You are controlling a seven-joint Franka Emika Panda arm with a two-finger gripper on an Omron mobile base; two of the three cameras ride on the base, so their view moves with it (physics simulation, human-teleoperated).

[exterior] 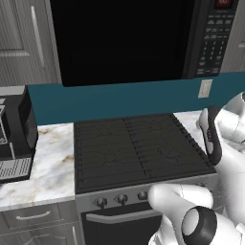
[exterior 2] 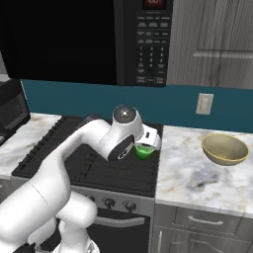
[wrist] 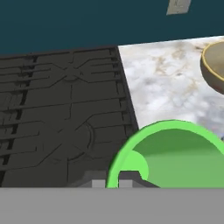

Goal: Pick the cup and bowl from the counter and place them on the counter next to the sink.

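Observation:
The small green cup [exterior 2: 144, 151] hangs just above the stovetop's right edge, with my gripper [exterior 2: 147, 144] shut on its rim. In the hand view the cup [wrist: 175, 153] looms large at the lower right, and the gripper [wrist: 113, 183] pinches its rim at the bottom. The tan-yellow bowl [exterior 2: 225, 148] sits upright on the white marble counter [exterior 2: 190, 173] to the right of the stove, well apart from the cup. Part of the bowl [wrist: 214, 65] shows at the right edge of the hand view. The sink is out of view.
A black stovetop [exterior 2: 94, 158] with knobs along its front lies under my arm. A black microwave [exterior 2: 74, 39] hangs above it. A dark appliance [exterior: 14, 134] stands on the left counter [exterior: 48, 162]. A wall outlet [exterior 2: 204, 104] is behind the bowl.

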